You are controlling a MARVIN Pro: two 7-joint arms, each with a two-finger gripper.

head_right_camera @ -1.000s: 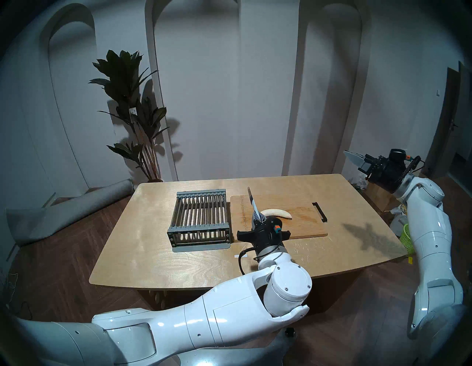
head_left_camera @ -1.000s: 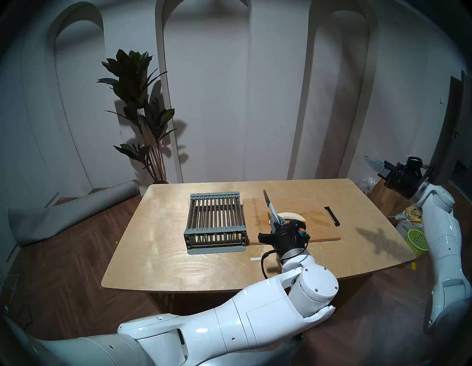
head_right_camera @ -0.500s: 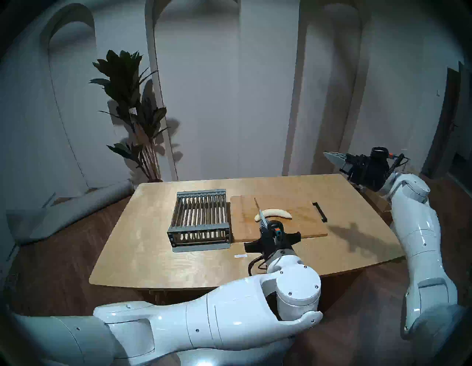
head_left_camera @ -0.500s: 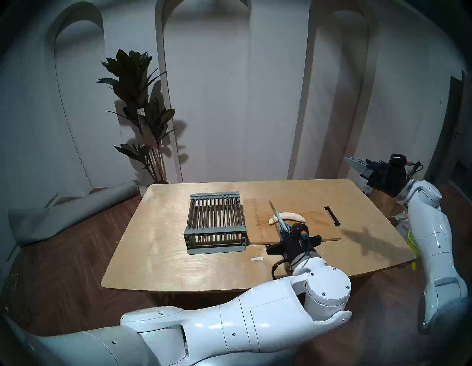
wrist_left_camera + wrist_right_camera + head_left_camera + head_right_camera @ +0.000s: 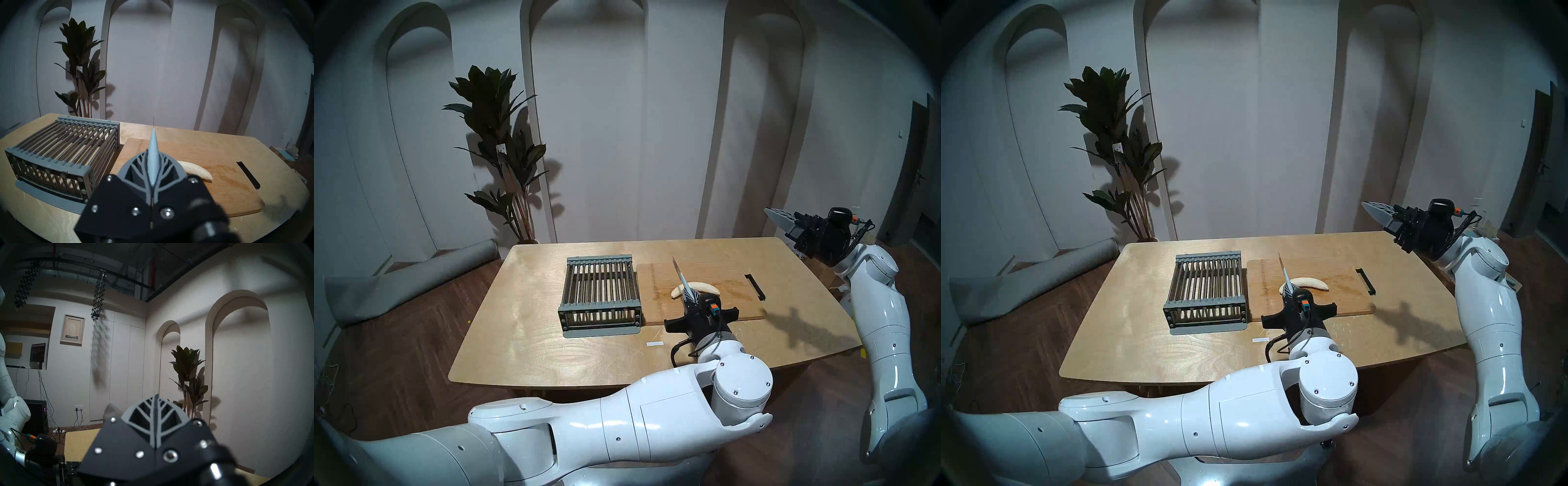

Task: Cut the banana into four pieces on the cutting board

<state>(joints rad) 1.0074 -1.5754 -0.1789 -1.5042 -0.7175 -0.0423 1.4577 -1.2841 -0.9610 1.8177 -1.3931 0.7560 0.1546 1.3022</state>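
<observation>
- My left hand (image 5: 690, 296) grips the knife (image 5: 680, 279); it has rolled edge-down and shifted from the banana's (image 5: 696, 288) 9 o'clock end to over that end: first cut lined up.
- Banana lies whole mid-board (image 5: 734, 305).
- Right hand (image 5: 779, 220), closed and empty, has swung in at 2 o'clock, above the surface (image 5: 524, 332).
- Rack (image 5: 599, 295) crowds the board's 9 o'clock edge; 3 o'clock is free.

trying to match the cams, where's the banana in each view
Head stereo left: banana right of centre, on the cutting board.
Head stereo right: centre.
Left wrist: lower right, partly behind the left gripper.
Right wrist: not in it.
Shared landmark: grey rack.
</observation>
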